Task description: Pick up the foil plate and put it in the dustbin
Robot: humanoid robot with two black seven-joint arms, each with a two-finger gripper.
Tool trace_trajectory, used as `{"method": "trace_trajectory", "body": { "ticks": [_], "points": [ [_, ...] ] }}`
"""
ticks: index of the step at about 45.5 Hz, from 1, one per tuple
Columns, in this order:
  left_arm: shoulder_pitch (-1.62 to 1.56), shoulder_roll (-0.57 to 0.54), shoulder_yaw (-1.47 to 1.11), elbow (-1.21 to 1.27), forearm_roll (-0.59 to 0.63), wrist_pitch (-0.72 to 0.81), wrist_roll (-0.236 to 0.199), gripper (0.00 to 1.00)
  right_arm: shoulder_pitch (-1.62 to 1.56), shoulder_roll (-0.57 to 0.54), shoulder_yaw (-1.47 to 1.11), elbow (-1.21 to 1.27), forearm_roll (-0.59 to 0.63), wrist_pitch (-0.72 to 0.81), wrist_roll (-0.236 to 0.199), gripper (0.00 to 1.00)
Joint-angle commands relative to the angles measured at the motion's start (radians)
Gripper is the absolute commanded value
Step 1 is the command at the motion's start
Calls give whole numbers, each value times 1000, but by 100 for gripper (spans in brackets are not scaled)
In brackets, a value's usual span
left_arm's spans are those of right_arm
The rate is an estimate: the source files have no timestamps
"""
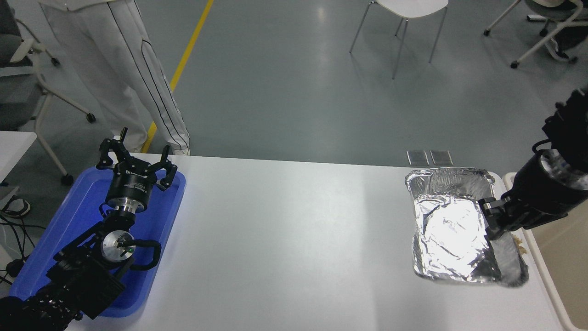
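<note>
The foil plate [448, 225], a shiny crinkled silver tray, hangs lifted above the table's right end, tilted. My right gripper [490, 219] is shut on its right rim and comes in from the right edge. The dustbin [551, 289], beige with a pale cream rim, stands just right of the table; only its left rim and part of its inside show. My left gripper [138, 161] is open and parked over the blue tray at the lower left.
A blue plastic tray [59, 239] lies at the table's left end under the left arm. A bit of the tan paper wad [521, 246] peeks out beside the plate. A person in white trousers [124, 69] stands at the far left. Chairs stand beyond.
</note>
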Motion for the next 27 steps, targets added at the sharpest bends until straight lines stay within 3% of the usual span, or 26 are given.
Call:
{"method": "trace_trajectory", "body": {
  "ticks": [1,27],
  "points": [
    [0,0,1,0,0,0,0,100,111,4,-36,1,15,21,0,0],
    [0,0,-1,0,0,0,0,100,114,-7,-125,-10,15,21,-1,0]
  ]
}}
